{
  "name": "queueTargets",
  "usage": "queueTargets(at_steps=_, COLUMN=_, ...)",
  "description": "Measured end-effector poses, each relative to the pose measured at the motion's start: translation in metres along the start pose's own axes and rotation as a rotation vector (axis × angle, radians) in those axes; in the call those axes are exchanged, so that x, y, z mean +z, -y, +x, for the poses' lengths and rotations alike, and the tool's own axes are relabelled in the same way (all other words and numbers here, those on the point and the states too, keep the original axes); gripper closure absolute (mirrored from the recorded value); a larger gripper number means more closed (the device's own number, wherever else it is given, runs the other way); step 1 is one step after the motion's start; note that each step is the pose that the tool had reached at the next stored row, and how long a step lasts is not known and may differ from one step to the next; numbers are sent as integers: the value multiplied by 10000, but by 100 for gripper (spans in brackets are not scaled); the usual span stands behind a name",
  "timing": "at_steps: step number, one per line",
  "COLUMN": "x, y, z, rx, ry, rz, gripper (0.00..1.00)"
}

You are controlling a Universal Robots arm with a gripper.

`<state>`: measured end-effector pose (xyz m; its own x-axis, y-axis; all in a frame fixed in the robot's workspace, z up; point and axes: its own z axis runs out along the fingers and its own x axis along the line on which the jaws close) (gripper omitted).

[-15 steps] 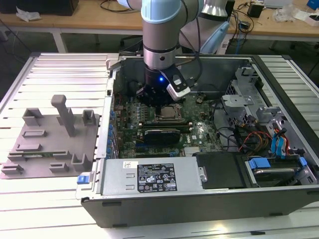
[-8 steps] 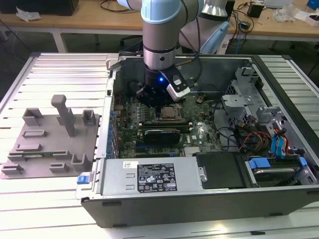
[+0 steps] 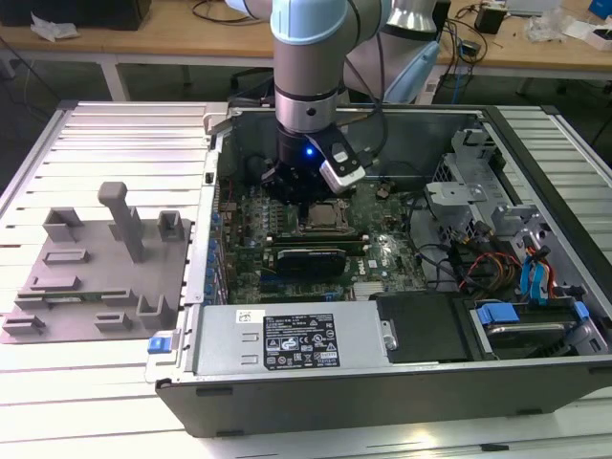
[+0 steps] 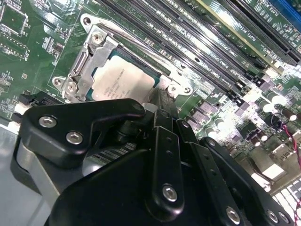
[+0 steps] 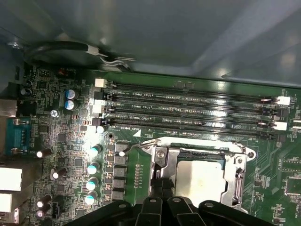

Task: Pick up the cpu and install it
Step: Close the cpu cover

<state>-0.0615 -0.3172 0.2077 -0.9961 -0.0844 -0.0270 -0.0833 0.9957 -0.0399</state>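
— One thing first: where is the cpu (image 4: 123,82) (image 5: 200,181)?
— Lying flat in the socket frame (image 4: 87,56) on the motherboard (image 5: 61,136), inside the open computer case (image 3: 382,382).
— And the claw?
— The gripper (image 4: 162,101) (image 5: 163,186) hangs low beside the chip's edge, its fingers (image 4: 162,109) drawn together, gripping nothing.

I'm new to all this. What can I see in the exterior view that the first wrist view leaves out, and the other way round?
Exterior view: the whole open computer case, the grey fixture tray on the exterior view's left, and the robot arm reaching down into the case. First wrist view: a close look at the long memory slots and small capacitors. Shared: the green motherboard, the gripper, and the cpu lying inside its metal socket frame.
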Motion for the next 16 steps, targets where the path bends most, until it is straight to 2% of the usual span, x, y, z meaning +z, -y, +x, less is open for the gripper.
queueTargets(at_steps=3, x=-47, y=2, z=-1, rx=-1, ry=0, rz=1, gripper=89)
queueTargets(at_steps=6, x=-218, y=9, z=-6, rx=-1, ry=1, rz=1, gripper=89)
queueTargets(at_steps=9, x=-307, y=13, z=-8, rx=-1, ry=4, rz=2, gripper=89)
queueTargets(at_steps=14, x=-316, y=13, z=-9, rx=-2, ry=6, rz=6, gripper=89)
queueTargets(at_steps=16, x=-316, y=15, z=-40, rx=1, ry=5, rz=8, gripper=89)
